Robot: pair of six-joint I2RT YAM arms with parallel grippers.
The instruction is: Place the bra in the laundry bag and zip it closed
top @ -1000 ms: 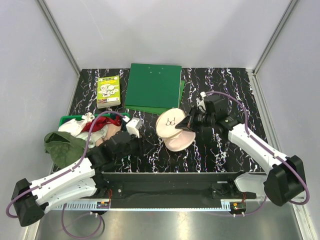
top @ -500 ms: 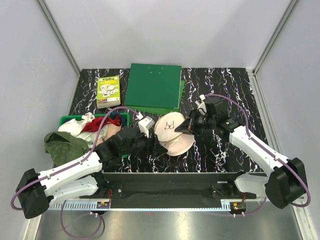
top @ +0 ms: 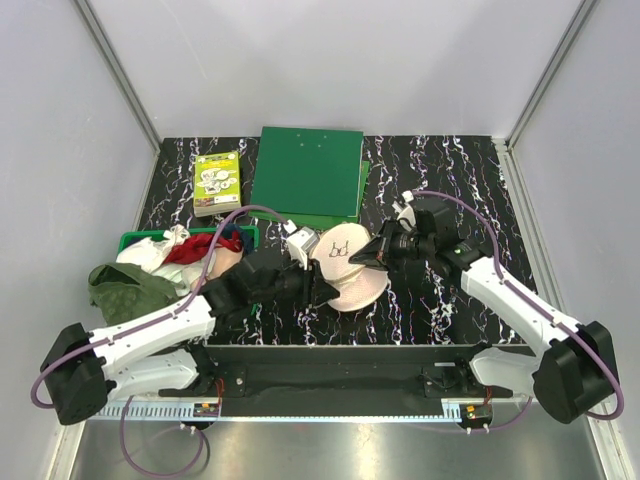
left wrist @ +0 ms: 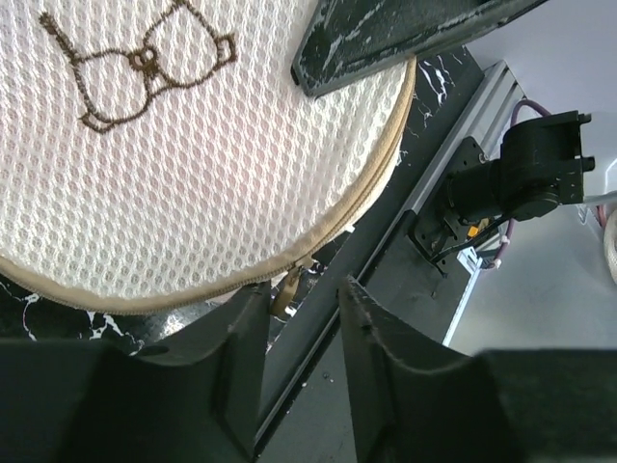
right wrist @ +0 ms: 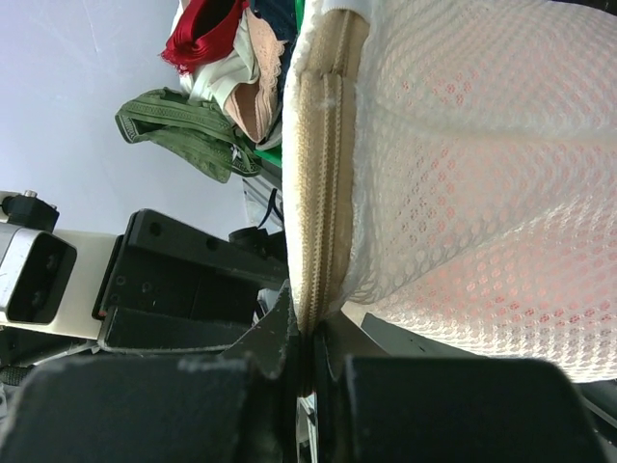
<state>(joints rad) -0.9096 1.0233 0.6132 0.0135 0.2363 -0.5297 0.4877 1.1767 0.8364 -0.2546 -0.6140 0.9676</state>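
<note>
Seeing the bra [right wrist: 463, 289] only as a pink blush through the mesh of the laundry bag [right wrist: 434, 116], just beyond the right gripper [right wrist: 304, 340], with its shape and edges hidden between the two halves. Cutting off the bag's far side at the frame edge in both wrist views. Pinching the bag's tan zip rim [right wrist: 318, 193] in the right gripper, pressing both fingers tight together on the tape. Holding the left gripper [left wrist: 301, 289] spread, framing the dangling zip pull [left wrist: 285, 289] between its fingertips, too unclear to tell whether touching. Showing a black bra-outline print [left wrist: 145, 63] on the bag face just past the left gripper. Well behind that gripper, blurring the writing on a green-covered book [top: 217, 183] beyond reading.
</note>
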